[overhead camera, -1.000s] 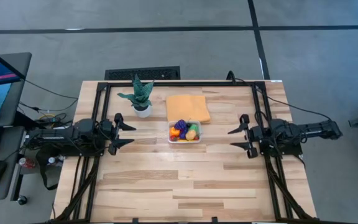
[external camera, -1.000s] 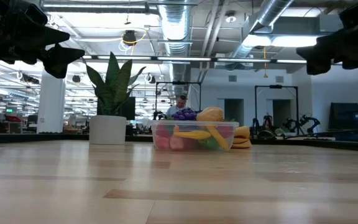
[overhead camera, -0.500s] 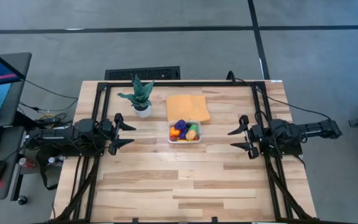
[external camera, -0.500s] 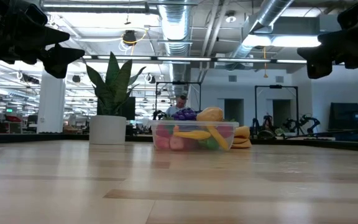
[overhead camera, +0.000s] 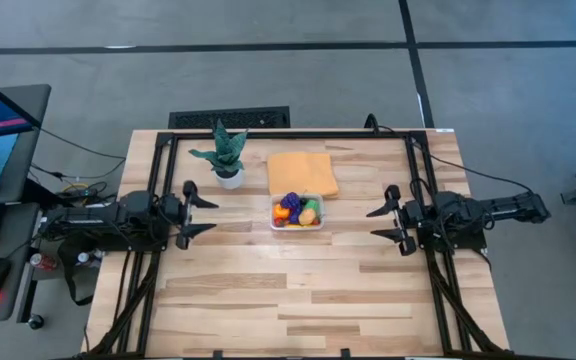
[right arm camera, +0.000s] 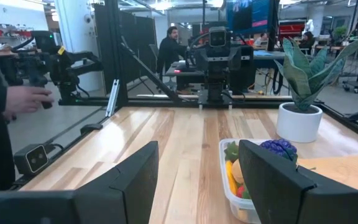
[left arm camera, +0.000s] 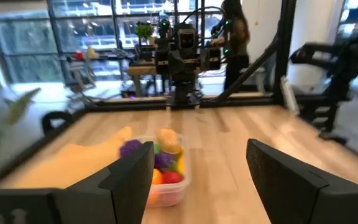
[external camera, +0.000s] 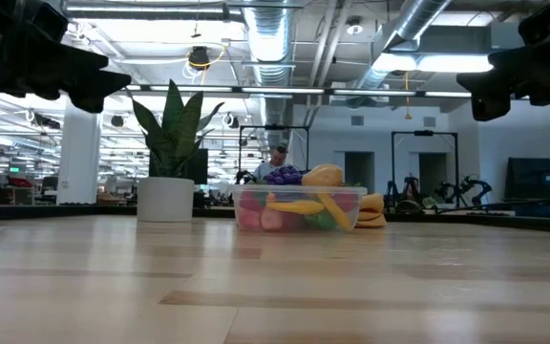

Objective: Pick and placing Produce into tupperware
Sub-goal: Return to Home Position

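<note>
Produce (overhead camera: pixel 296 208) heaped in the tupperware (overhead camera: pixel 274 215) — left claw (overhead camera: pixel 215 217), right claw (overhead camera: pixel 372 223) gape, flanking.

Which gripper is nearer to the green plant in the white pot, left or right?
Left. The open left gripper is close to the green potted plant; the open right gripper is across the table, beyond the clear plastic container.

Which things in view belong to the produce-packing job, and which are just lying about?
Job: produce, piled in the tupperware; left gripper and right gripper, both open and empty, on either side of it.
Lying about: potted plant, orange cloth.
</note>
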Controlling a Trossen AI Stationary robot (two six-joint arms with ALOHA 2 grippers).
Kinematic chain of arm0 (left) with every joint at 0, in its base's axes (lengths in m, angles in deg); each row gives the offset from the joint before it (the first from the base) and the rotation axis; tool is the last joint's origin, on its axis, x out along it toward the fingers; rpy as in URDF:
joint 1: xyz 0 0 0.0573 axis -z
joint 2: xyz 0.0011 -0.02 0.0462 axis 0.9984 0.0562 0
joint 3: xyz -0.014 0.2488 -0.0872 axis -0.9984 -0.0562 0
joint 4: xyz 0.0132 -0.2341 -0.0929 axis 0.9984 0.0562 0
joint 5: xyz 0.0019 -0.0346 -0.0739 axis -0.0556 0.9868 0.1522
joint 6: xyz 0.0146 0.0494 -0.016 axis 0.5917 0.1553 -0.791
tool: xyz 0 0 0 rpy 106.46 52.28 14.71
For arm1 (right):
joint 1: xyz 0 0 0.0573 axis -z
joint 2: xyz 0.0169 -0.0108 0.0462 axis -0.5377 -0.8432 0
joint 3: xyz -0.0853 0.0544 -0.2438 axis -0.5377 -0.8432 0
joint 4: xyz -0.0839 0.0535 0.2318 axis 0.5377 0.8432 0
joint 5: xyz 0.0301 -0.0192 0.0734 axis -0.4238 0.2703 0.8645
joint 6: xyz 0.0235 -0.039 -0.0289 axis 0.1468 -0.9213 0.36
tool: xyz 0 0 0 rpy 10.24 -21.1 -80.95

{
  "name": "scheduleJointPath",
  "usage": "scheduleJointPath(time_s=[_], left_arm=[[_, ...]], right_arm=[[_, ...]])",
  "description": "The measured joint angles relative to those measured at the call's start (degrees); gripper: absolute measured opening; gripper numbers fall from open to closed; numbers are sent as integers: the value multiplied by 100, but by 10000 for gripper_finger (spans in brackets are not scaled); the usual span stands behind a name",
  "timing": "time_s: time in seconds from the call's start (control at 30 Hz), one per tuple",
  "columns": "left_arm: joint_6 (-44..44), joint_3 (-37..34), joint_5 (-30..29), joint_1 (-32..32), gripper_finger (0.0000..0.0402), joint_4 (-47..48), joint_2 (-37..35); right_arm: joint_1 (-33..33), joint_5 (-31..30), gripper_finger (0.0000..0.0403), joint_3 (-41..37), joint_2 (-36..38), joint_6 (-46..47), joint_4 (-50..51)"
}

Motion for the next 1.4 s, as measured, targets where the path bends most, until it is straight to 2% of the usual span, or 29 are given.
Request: scheduleJointPath(time_s=[0.2, 1.4], left_arm=[[269, 0, -78, 0, 246, 11, 0], [144, 0, -215, 0, 246, 39, 0]], right_arm=[[0, 0, 214, 0, 0, 1, 1], [0, 1, 214, 0, -1, 4, 2]])
